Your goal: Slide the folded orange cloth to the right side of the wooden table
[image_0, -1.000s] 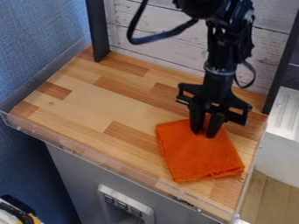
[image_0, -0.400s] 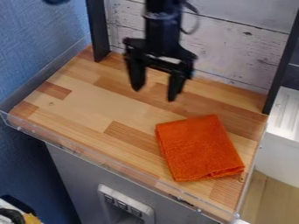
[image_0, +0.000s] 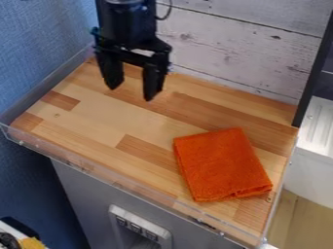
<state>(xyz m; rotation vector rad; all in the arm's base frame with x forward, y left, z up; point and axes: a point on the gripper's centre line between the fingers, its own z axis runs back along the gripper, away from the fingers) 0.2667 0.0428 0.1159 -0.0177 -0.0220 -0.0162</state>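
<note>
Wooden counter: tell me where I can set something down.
In the picture, the widest bare patch of wooden counter is left of the orange cloth, behind the clear rim; another lies between the cloth and white plank wall. Crowded: front right, by the cloth; back left, below the gripper.

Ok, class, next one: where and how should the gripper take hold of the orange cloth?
Probably by the near edge of the orange cloth, towards its right corner, where stacked layers show some thickness. I'd bring the gripper down from above and pinch across that edge, since the cloth lies flat on the wooden surface.
</note>
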